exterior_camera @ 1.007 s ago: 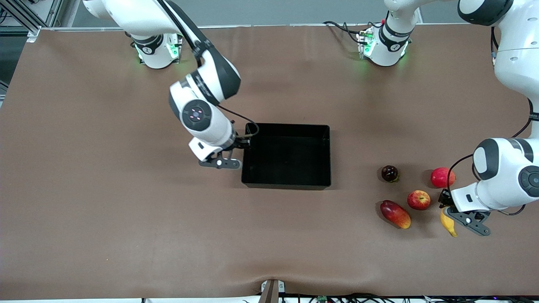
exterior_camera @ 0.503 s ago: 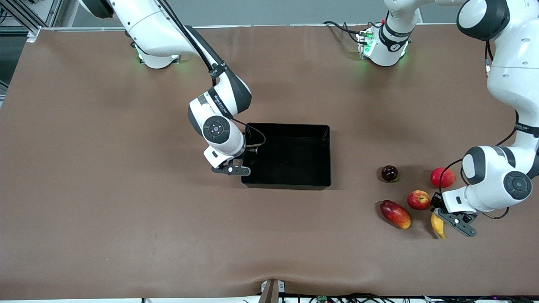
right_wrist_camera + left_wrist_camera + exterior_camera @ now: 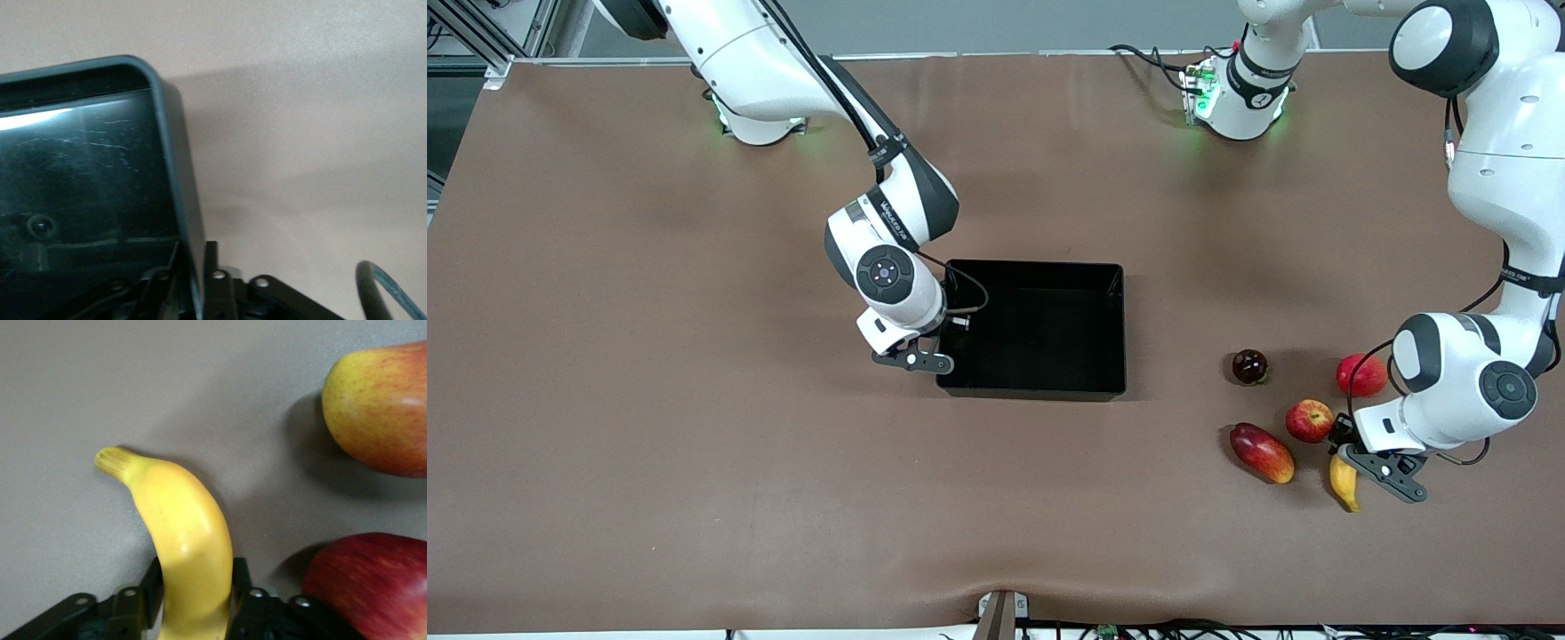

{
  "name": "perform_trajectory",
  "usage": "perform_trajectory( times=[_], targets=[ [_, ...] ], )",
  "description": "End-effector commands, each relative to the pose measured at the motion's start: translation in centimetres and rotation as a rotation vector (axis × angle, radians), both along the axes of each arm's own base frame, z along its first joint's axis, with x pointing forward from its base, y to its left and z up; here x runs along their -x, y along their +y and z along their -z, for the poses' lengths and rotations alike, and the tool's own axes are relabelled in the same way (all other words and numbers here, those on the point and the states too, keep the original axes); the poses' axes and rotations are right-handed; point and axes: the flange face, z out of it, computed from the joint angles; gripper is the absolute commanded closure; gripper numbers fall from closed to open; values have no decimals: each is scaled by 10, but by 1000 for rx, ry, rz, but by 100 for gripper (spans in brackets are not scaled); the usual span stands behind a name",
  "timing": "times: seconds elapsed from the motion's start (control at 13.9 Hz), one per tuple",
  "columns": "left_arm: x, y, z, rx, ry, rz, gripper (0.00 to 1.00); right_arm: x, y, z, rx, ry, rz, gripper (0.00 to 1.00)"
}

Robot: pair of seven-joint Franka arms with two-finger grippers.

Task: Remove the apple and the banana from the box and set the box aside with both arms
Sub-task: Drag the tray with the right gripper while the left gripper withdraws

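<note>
Two grippers working. Right gripper pinching box wall between closed jaws, one finger inside, one outside, at box's end toward right arm. Left gripper straddling banana, jaws narrow; contact probably loosening, hard telling. Banana lying on table, nearer front camera than apple. Oblong red-and-yellow fruit sitting beside apple, box standing well apart.

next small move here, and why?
Probably open the left end effector fully and lift it clear: the banana already lies on the table beside the apple, outside the box. The right end effector is shut on the box's wall, so the left arm isn't needed at the box.
</note>
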Motion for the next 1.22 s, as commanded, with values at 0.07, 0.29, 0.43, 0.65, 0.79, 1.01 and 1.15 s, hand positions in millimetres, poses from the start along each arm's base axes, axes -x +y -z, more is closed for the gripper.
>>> perform_trajectory(
  times=[0.07,0.29,0.43,0.65,0.79,1.01,1.15],
  targets=[
    [-4,21,-17,2,-42,30,0,-2,2,-8,5,-6,33,100],
    [-6,34,-49,-7,-74,20,0,-8,-3,-23,-8,-20,26,100],
    [-5,33,-71,6,-66,2,0,-10,-8,-42,-16,-33,34,100],
    [1,45,-108,59,-31,-70,0,-34,-55,-67,-22,-25,26,100],
    [7,44,-140,64,-4,-122,0,-41,-84,-88,-14,1,8,100],
    [20,32,-197,52,48,-309,0,-59,-150,-114,-23,27,-31,100],
    [33,18,-228,49,97,-418,0,-69,-201,-123,-37,41,-66,100]
  ],
)
